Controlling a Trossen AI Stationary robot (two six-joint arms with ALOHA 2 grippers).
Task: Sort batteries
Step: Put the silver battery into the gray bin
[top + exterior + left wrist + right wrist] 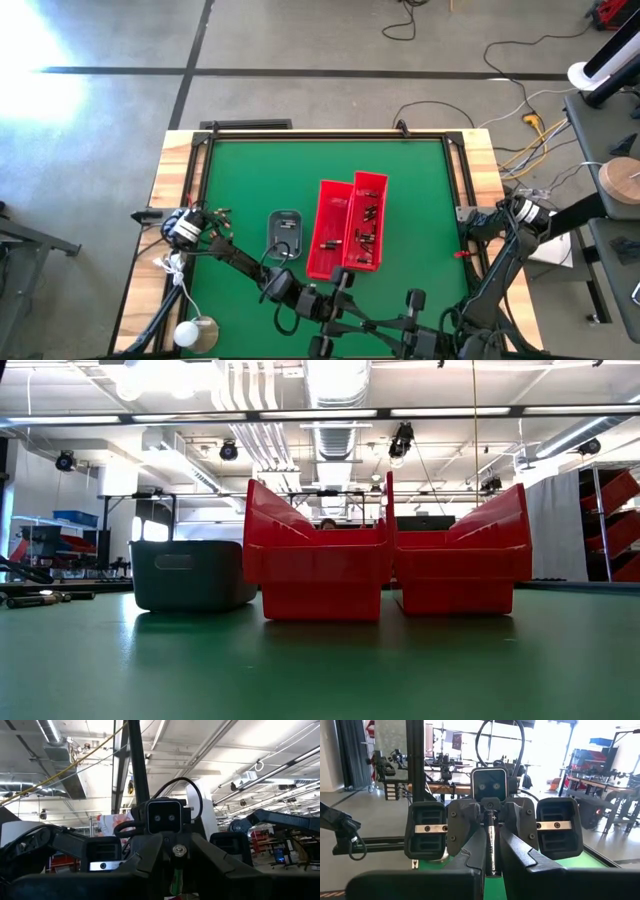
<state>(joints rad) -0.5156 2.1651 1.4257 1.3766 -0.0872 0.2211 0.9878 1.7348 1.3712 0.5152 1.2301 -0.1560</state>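
Note:
A thin battery (492, 845), dark with a silvery streak, is held high over the table's near edge. My right gripper (492, 879) (392, 322) is shut on it. My left gripper (492, 856) (362, 318) faces the right one head-on. It is open by a narrow gap, with a finger close on either side of the battery. In the left wrist view the right gripper (176, 857) fills the middle. More batteries (366, 225) lie in the two red bins (372, 182) (330, 190). Neither gripper shows in the low view. My right gripper pinches the battery between its two fingers at the end nearest it (492, 870), coming in level. The battery reaches out from the fingertips toward the left gripper's palm, lifted clear of the table. My own fingers hide the exact spot of contact.
The two red bins (315, 560) (460, 560) stand side by side mid-table, with a small grey tray (285, 218) (190, 575) to their left. A few small cylinders (45, 598) lie on the green mat (250, 180) at the far left. Cables run along the left arm.

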